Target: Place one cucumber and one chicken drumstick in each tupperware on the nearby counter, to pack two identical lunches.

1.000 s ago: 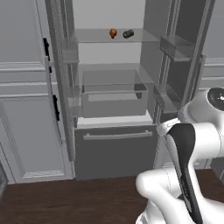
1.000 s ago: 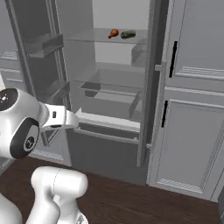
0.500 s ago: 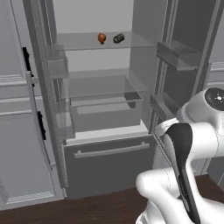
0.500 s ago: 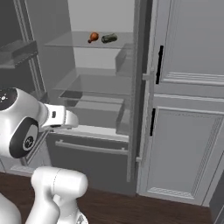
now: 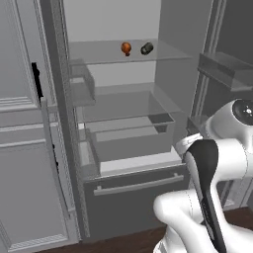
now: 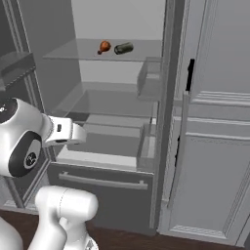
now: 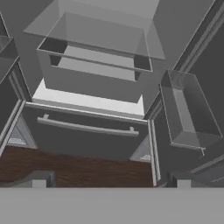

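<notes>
An orange-brown chicken drumstick [image 5: 126, 48] [image 6: 103, 47] lies on the upper glass shelf of the open fridge. A dark green cucumber [image 5: 147, 48] [image 6: 123, 48] rests just to its right, a little apart from it. My gripper [image 7: 110, 181] is open and empty, its fingertips [image 7: 39, 180] wide apart. It looks down at the lower drawers, well below that shelf. The tupperware and the counter are out of view.
A clear crisper drawer [image 5: 131, 136] [image 7: 94, 76] sits above the grey freezer drawer [image 5: 136, 185] [image 7: 85, 131] with its bar handle. Door bins [image 5: 81, 84] [image 6: 149, 78] [image 7: 188, 109] jut out at both sides. Grey cabinet doors [image 5: 20, 148] [image 6: 215, 146] flank the fridge. Below lies a dark wood floor [image 7: 78, 168].
The whole picture has shifted in both base views, so the camera has moved; the fridge now looks closer. The drumstick and cucumber stay on the shelf. The gripper stays open.
</notes>
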Tool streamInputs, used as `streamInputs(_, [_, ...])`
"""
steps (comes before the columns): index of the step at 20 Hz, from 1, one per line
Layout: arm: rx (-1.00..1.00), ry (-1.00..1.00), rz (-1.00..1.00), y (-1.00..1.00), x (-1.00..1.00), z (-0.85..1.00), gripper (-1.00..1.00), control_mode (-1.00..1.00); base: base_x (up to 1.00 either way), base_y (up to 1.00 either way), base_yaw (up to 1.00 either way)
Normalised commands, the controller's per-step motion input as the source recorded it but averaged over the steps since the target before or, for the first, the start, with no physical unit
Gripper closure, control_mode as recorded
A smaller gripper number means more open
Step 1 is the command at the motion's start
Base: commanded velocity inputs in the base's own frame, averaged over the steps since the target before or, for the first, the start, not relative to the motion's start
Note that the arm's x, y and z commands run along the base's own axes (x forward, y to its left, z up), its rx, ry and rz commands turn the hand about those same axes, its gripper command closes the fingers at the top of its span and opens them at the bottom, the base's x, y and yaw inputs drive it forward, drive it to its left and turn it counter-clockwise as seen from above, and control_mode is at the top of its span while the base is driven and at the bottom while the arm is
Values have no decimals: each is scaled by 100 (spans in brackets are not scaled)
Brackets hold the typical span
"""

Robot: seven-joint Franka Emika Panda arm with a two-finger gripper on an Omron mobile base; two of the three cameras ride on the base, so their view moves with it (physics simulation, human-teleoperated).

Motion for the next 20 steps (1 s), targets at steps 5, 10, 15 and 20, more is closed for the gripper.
streamInputs(5, [0, 0, 0, 0, 0, 0, -100, 100, 98, 11, -6])
streamInputs(10, [0, 0, 0, 0, 0, 0, -100, 100, 57, 33, -7])
streamInputs(15, [0, 0, 0, 0, 0, 0, -100, 100, 9, 19, -10])
streamInputs(20, [0, 0, 0, 0, 0, 0, -100, 100, 2, 2, -2])
